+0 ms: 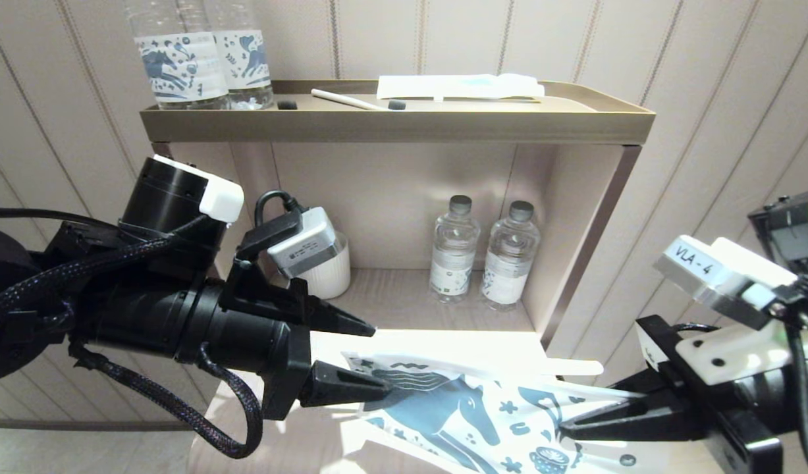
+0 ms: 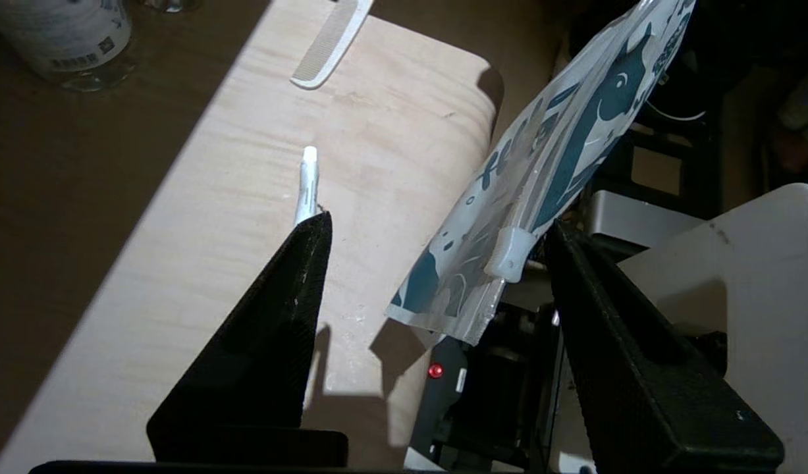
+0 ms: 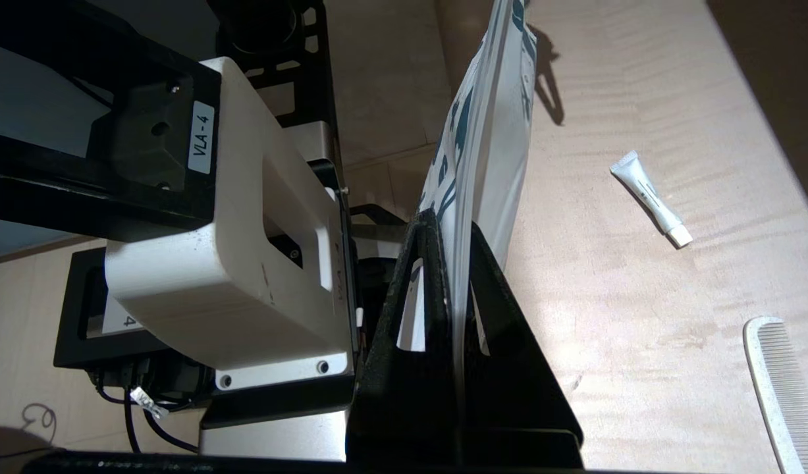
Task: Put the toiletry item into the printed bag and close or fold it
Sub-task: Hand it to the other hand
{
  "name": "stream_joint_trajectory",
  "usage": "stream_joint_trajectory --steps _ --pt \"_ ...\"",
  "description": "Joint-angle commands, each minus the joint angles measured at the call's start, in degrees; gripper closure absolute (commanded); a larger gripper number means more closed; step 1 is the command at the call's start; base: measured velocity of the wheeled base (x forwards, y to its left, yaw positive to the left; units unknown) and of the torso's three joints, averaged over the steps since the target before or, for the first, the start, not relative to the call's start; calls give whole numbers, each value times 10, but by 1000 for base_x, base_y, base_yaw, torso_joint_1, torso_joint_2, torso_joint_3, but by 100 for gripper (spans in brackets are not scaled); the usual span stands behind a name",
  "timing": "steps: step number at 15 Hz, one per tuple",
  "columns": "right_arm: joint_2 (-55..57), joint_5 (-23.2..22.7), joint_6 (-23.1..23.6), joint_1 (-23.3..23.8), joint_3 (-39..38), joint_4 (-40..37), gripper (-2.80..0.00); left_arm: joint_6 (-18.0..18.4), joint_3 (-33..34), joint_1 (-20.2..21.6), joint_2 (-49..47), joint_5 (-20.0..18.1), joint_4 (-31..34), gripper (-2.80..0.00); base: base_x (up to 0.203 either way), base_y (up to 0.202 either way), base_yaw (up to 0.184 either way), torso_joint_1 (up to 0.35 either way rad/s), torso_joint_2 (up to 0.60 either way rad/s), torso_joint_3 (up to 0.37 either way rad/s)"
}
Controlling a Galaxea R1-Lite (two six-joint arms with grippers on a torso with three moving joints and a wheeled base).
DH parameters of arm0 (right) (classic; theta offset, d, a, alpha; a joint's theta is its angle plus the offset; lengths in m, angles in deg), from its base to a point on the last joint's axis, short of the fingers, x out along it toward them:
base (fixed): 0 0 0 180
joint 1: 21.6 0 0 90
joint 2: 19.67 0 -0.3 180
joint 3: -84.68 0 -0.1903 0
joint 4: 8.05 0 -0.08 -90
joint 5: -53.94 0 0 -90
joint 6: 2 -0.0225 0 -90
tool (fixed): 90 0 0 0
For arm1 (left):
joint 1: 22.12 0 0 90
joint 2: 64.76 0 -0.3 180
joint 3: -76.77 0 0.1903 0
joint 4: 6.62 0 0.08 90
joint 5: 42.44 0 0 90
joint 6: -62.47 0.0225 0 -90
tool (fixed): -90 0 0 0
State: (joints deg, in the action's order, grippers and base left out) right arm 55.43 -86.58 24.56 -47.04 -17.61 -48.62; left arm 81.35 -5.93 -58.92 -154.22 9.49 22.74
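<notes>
The printed bag [image 1: 469,415], white with a dark blue horse, hangs above the wooden table, pinched at one end by my right gripper [image 1: 575,424], which is shut on it. In the right wrist view the bag [image 3: 489,131] runs edge-on between the fingers of the right gripper [image 3: 453,227]. My left gripper [image 1: 377,361] is open at the bag's other end. In its wrist view the bag's corner and white zip slider [image 2: 509,253] lie between the spread fingers of the left gripper [image 2: 436,227]. A small white tube [image 3: 650,197] lies on the table [image 2: 377,164], apart from the bag.
A white comb [image 3: 779,388] lies on the table near the tube [image 2: 307,184]. Behind stands a shelf unit [image 1: 588,217] with two water bottles [image 1: 486,260] and a white cup [image 1: 331,270]. Its top tray [image 1: 397,122] carries two labelled bottles and white items.
</notes>
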Motion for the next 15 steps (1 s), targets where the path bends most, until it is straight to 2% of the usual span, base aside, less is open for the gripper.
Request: stream_joint_trajectory --steps 1,8,15 --pt "3 -10 1 0 1 -1 0 1 7 0 0 -8 0 -280 0 0 0 0 0 0" --pt "18 -15 2 -1 10 0 0 4 5 -1 -2 -8 -10 -280 0 0 0 0 0 0" --pt "31 -20 2 -2 23 0 0 74 24 -3 -9 -27 -6 -280 0 0 0 0 0 0"
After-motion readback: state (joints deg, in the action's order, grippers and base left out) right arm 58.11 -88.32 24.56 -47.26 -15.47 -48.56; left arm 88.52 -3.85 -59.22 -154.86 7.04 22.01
